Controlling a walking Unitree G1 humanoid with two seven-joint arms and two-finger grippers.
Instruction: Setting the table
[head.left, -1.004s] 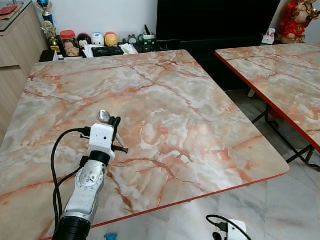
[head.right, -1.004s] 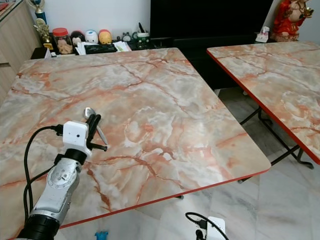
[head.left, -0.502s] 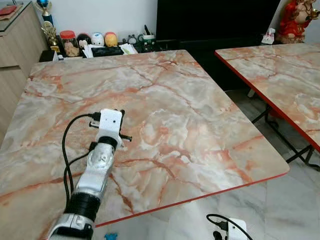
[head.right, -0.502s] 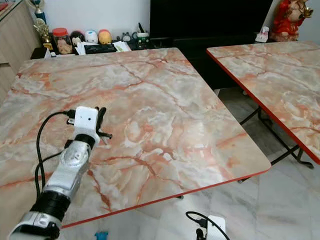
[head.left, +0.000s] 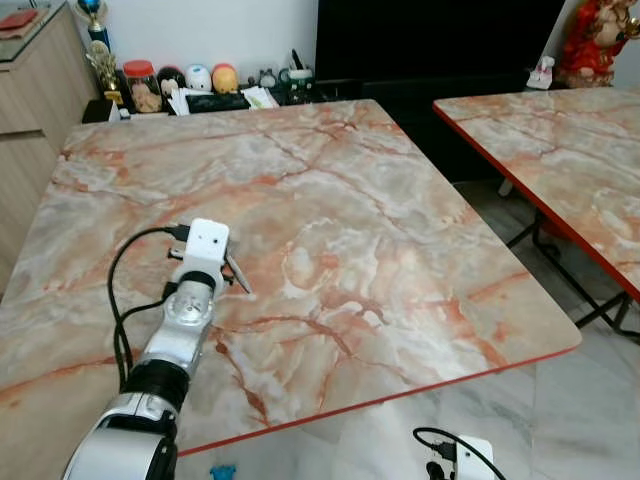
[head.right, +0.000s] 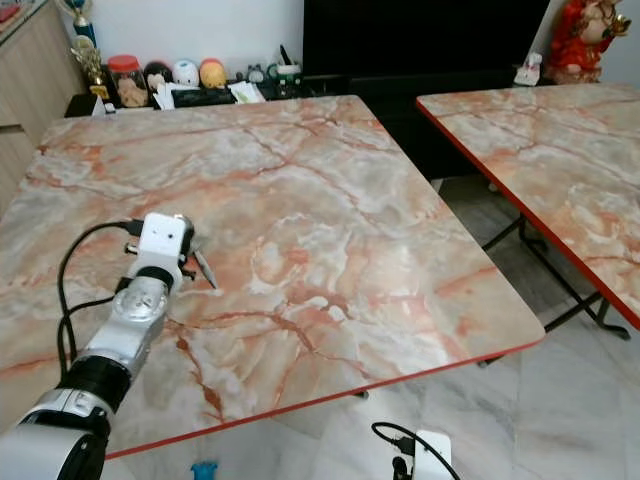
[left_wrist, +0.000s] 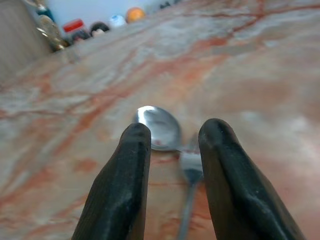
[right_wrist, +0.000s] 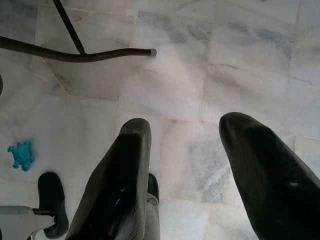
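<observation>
A marble-patterned table (head.left: 400, 200) with a red edge fills most of the head view. The robot's left arm reaches over the table's near left part, and the left gripper (left_wrist: 172, 145) hangs low over the top. Its two black fingers (left_wrist: 127, 170) stand a narrow gap apart, gripping nothing.

On the table just past the fingertips lie a spoon (left_wrist: 157, 127) and a fork (left_wrist: 189, 167), crossed, the fork's head over the spoon's handle. The fork runs lengthwise away from the gripper, the spoon's bowl at the far end pointing toward the back edge of the table, hollow side up. The handles run back under the fingers. From the head, a thin grey handle end (head.left: 238, 275) shows beside the wrist camera, slanting toward the robot's right.

Along the far edge stands a row of jars (head.left: 140, 85), small round figures and a trophy (head.left: 100, 60). A second marble table (head.left: 560, 170) stands to the right.

The right gripper (right_wrist: 185, 132) hangs over the pale tiled floor (right_wrist: 210, 60), fingers set wide apart, near a small blue toy (right_wrist: 21, 155).
</observation>
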